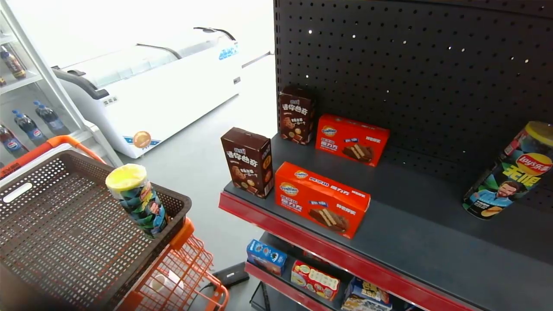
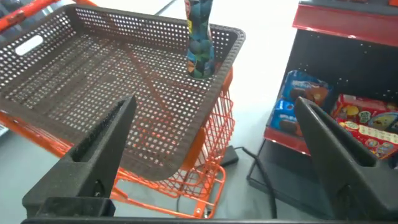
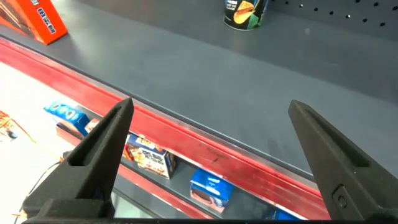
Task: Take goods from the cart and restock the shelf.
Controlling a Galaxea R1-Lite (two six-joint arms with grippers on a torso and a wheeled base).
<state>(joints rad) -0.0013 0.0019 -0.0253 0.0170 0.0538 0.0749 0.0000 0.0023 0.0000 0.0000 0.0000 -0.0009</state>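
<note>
A chips can point(image 1: 136, 198) with a yellow lid stands upright in the cart's brown basket point(image 1: 56, 233), near the corner closest to the shelf. The left wrist view has the same can point(image 2: 200, 37) at the basket's point(image 2: 93, 81) far rim, well beyond my left gripper point(image 2: 214, 155), which is open and holds nothing above the basket's edge. A second chips can point(image 1: 510, 172) stands at the right of the dark shelf point(image 1: 432, 242). My right gripper point(image 3: 217, 155) is open and holds nothing in front of the shelf's red edge point(image 3: 205, 140), with that can point(image 3: 245, 12) at the back.
Two brown cookie boxes point(image 1: 248, 162) and two orange boxes point(image 1: 322, 198) stand on the shelf's left part; bare shelf lies between them and the right can. Lower shelves hold small boxes point(image 1: 314, 280). A white chest freezer point(image 1: 155, 82) and a drinks cooler point(image 1: 26, 108) stand behind the orange cart point(image 1: 181, 276).
</note>
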